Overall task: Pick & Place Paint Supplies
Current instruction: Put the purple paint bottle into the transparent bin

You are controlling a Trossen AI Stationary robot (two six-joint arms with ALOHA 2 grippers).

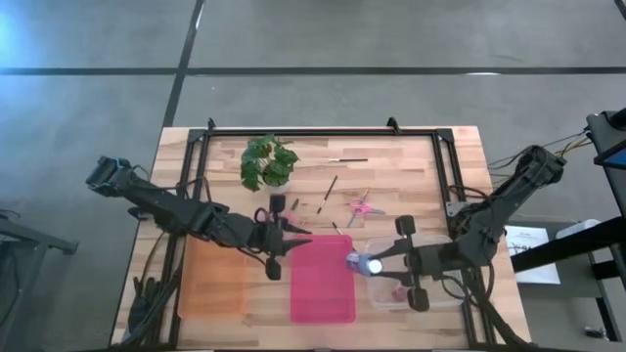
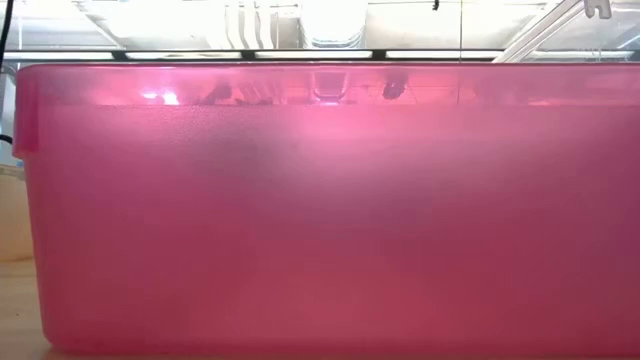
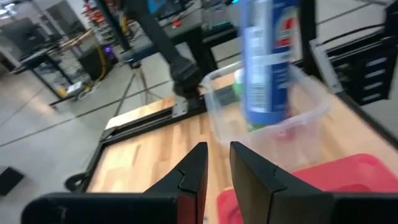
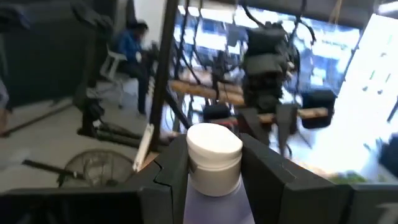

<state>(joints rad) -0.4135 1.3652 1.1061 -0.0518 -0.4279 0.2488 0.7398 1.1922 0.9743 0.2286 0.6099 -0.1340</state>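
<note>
Above the clear plastic bin (image 1: 391,293) at the table's front right, the blue-and-white paint bottle (image 1: 369,264) hangs off the surface, clamped between the fingers of the right gripper (image 1: 383,262). The right wrist view shows the bottle's white cap (image 4: 214,147) standing up between the two dark fingers (image 4: 171,168), which press against its sides. The left wrist view shows the same bottle upright over the bin, with a green item (image 3: 239,86) and something pink-red lying inside the bin.

The left gripper (image 1: 290,238) sits over the table's front centre, just behind the pink bin (image 1: 323,282), its fingers (image 3: 194,171) drawn near each other with only a narrow gap and nothing between them.

An orange bin (image 1: 213,282) stands at the front left, beside the pink bin. One pair of pink-handled scissors (image 1: 362,206) lies near the table's middle; a second pair (image 1: 264,216) lies beside the left gripper. Thin dark-handled brushes (image 1: 329,193) are scattered across the middle and back. A potted plant (image 1: 268,161) stands toward the back edge.

In the low view, the pink bin's wall fills almost everything.
</note>
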